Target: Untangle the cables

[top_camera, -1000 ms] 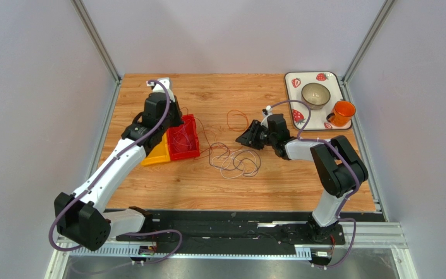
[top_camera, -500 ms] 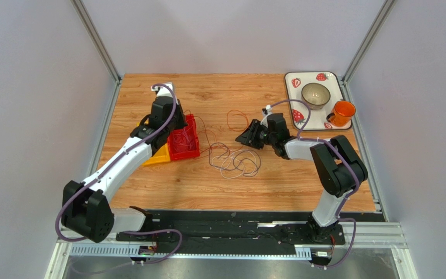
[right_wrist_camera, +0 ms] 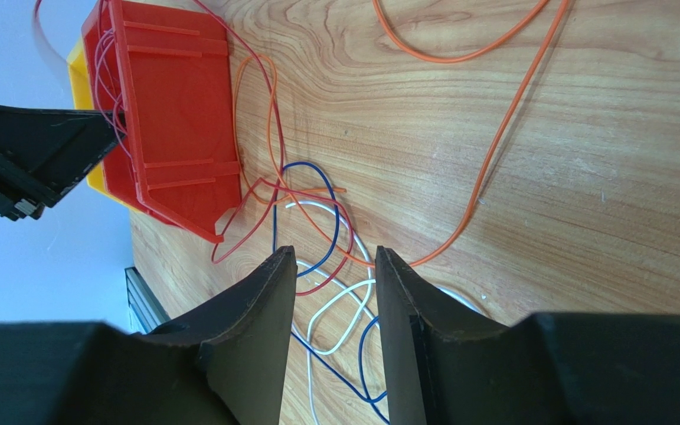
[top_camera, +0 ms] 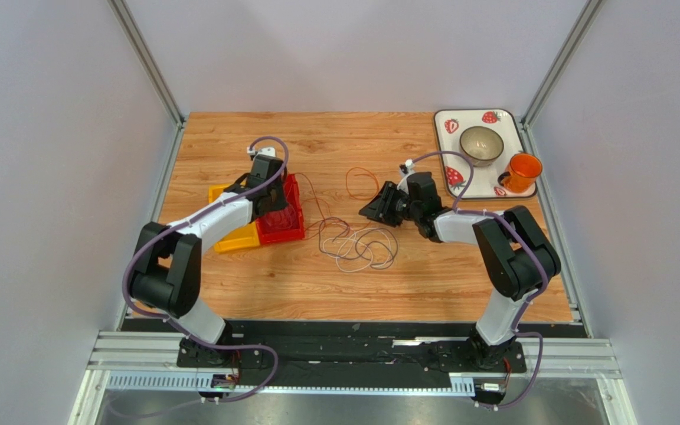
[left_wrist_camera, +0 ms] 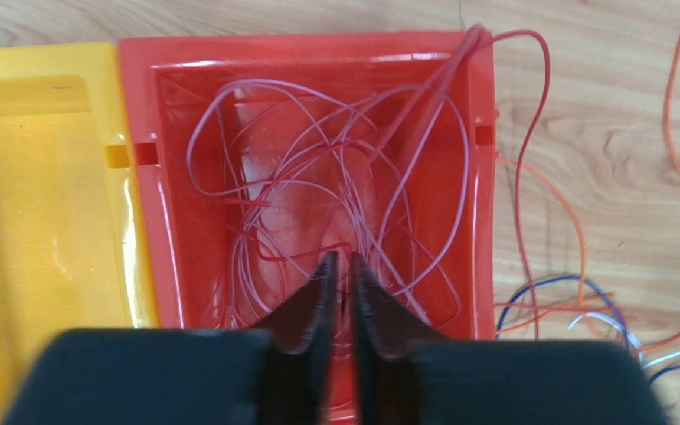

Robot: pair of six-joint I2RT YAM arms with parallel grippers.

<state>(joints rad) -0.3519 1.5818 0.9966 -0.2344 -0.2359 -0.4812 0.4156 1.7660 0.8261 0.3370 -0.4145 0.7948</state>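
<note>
Several thin cables lie tangled on the wooden table (top_camera: pixel 361 248): red, blue (right_wrist_camera: pixel 317 173), white (right_wrist_camera: pixel 343 305) and an orange one (right_wrist_camera: pixel 494 150) looping toward the back (top_camera: pixel 357 181). A red cable (left_wrist_camera: pixel 379 159) is piled in the red bin (left_wrist_camera: pixel 317 49) and trails over its right rim to the tangle. My left gripper (left_wrist_camera: pixel 340 257) is down in the red bin (top_camera: pixel 283 232), jaws almost together with a thin strand between them. My right gripper (right_wrist_camera: pixel 335 257) is open and empty, low over the tangle's right side (top_camera: pixel 372 211).
A yellow bin (top_camera: pixel 235 239) touches the red bin's left side (left_wrist_camera: pixel 42 177). A strawberry tray (top_camera: pixel 523 142) at the back right holds a bowl (top_camera: pixel 481 143) and an orange cup (top_camera: pixel 523 170). Walls and metal posts frame the table.
My left arm has folded down and its gripper has moved lower into the red bin. The right arm and the tangle have not moved.
</note>
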